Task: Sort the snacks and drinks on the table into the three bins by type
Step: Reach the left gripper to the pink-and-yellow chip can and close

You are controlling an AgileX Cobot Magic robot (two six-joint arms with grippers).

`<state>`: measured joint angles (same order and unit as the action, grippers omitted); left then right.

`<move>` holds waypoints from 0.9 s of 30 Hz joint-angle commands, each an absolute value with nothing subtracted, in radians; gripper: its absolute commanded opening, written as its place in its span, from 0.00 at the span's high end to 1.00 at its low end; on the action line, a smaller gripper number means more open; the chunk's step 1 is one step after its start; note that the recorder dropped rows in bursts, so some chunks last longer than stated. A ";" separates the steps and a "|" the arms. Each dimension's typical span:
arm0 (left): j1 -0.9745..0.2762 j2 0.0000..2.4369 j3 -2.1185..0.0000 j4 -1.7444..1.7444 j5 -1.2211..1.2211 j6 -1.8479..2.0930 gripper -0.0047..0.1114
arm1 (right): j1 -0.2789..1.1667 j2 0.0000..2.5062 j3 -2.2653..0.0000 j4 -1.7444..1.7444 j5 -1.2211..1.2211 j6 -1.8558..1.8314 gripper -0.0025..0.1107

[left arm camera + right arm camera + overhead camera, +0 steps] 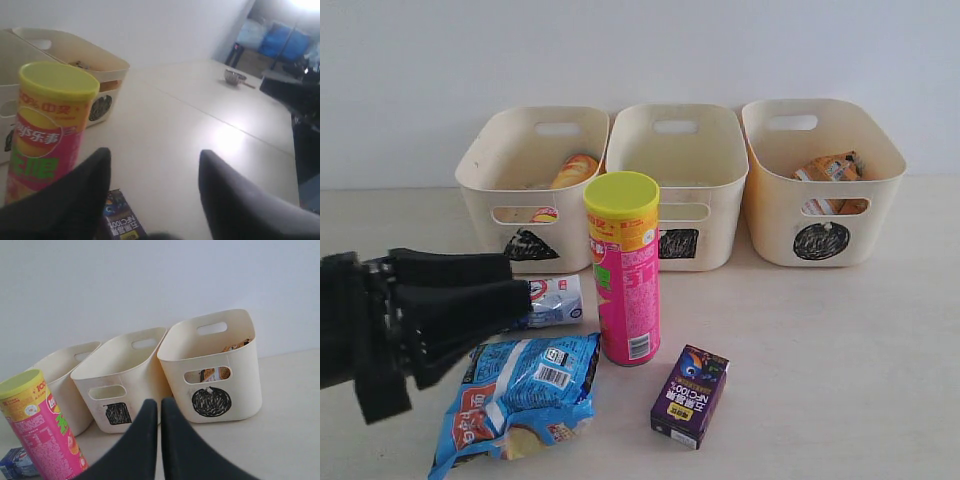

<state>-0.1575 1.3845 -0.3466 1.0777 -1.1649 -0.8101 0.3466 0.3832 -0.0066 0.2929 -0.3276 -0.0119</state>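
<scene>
Your bins sit in a row at the back: the triangle bin (485,200) holds the yellow-orange canister (575,170), the circle bin (770,215) the orange-brown bag (832,170). The pink canister (628,290) stands upright before the square bin (670,108). The blue-white bag (520,390) lies front left, the purple carton (690,395) just right of the pink canister. Your left gripper (520,283) has its jaws apart in the air, short of the pink canister — your right gripper (159,402) is pressed closed, empty.

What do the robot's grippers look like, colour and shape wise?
Both are plain matte black. The left gripper has two long, flat fingers that narrow to rounded tips, mounted on a blocky black body. The right gripper shows the same smooth, tapering shape in its wrist view. No markings, labels or cables show on either.
</scene>
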 commanded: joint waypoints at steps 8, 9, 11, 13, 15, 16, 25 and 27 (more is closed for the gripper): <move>-0.279 1.642 -0.398 0.822 -1.179 -0.229 0.25 | 0.341 0.381 0.000 0.278 -0.329 -0.011 0.98; -0.279 1.665 -0.413 0.827 -1.180 -0.229 0.23 | 0.341 0.381 0.000 0.278 -0.329 -0.013 0.98; -0.279 1.693 -0.439 0.818 -1.180 -0.229 0.21 | 0.341 0.381 0.000 0.278 -0.329 -0.013 0.98; -0.279 1.726 -0.467 0.795 -1.180 -0.229 0.21 | 0.341 0.381 0.000 0.278 -0.329 -0.013 0.98; -0.279 1.759 -0.496 0.770 -1.180 -0.229 0.21 | 0.341 0.381 0.000 0.278 -0.329 -0.013 0.98; -0.279 1.775 -0.508 0.765 -1.180 -0.229 0.21 | 0.341 0.381 0.000 0.278 -0.329 -0.013 0.98; -0.279 1.924 -0.631 0.774 -1.205 -0.229 0.21 | 0.341 0.381 0.000 0.278 -0.331 -0.013 0.98; -0.287 1.954 -0.655 0.774 -1.221 -0.229 0.21 | 0.341 0.381 0.000 0.278 -0.331 -0.013 0.98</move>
